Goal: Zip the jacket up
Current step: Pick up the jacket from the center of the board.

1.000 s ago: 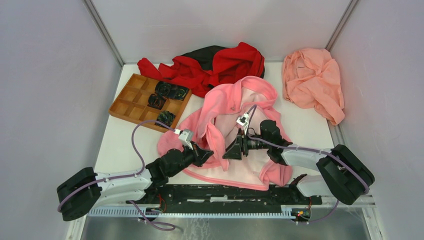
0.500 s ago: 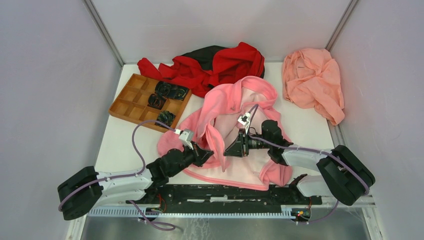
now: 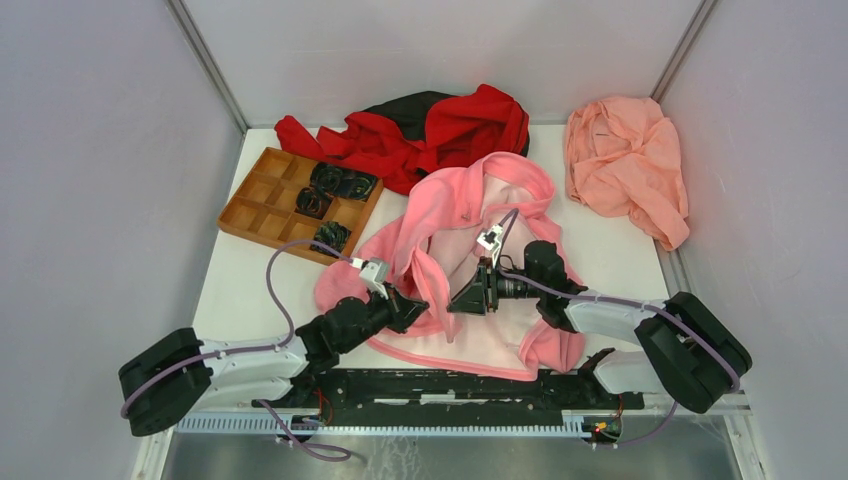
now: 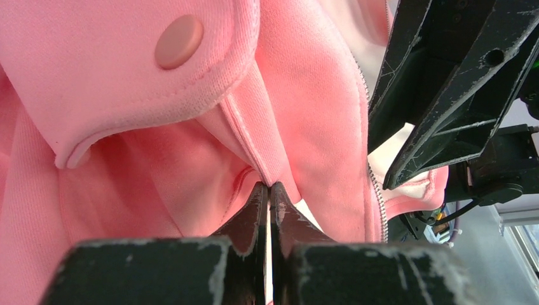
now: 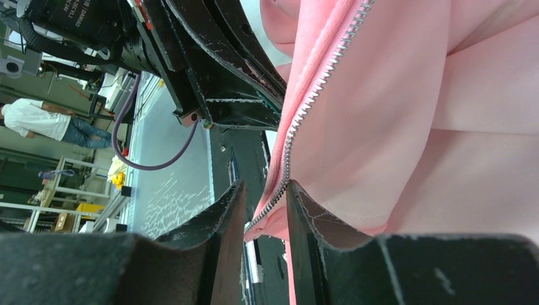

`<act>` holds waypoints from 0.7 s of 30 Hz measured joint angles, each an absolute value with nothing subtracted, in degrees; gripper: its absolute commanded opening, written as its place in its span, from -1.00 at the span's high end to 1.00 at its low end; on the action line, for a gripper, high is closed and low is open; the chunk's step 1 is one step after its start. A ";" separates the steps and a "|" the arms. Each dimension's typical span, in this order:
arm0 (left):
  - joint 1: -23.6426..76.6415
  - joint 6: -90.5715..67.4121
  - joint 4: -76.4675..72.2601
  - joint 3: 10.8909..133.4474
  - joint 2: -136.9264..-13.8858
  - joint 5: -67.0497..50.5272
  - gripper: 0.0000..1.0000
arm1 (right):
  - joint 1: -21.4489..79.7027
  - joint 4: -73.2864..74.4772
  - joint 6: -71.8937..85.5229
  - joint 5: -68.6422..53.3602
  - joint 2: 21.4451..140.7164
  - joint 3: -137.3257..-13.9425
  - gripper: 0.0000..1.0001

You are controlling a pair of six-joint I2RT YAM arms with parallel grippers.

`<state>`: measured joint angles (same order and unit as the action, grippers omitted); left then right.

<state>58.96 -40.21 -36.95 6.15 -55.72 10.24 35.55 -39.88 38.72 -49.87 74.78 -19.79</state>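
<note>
The bright pink jacket (image 3: 470, 200) lies unzipped in the middle of the table, its paler lining showing. My left gripper (image 3: 412, 305) is at its left front panel; in the left wrist view it (image 4: 267, 187) is shut on a thin fold of the pink fabric below a snap button (image 4: 179, 41). My right gripper (image 3: 462, 297) faces it from the right. In the right wrist view its jaws (image 5: 266, 185) stand partly open around the lower end of the zipper teeth (image 5: 305, 101). The teeth lie against the right finger, with a gap to the left one. The zipper pull is not visible.
A wooden compartment tray (image 3: 262, 210) with black items (image 3: 340, 182) sits at the back left. A red-and-black garment (image 3: 430, 130) lies behind the jacket, a salmon cloth (image 3: 625, 165) at the back right. The two grippers are a few centimetres apart.
My right gripper's jaws have narrowed around the zipper edge. The left gripper keeps its hold and has barely moved.
</note>
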 measured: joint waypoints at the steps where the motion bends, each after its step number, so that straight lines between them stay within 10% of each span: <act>1: 58.96 -40.21 -37.12 6.17 -56.05 10.15 0.96 | 35.55 -39.88 38.79 -49.74 74.76 -19.77 0.30; 14: 58.96 -40.25 -39.29 7.22 -58.70 8.99 0.95 | 34.20 -41.21 40.62 -48.60 74.59 -19.09 1.00; 21: 58.96 -41.60 -38.52 7.35 -57.63 8.75 -0.13 | 31.05 -41.34 39.51 -48.71 72.55 -18.98 1.00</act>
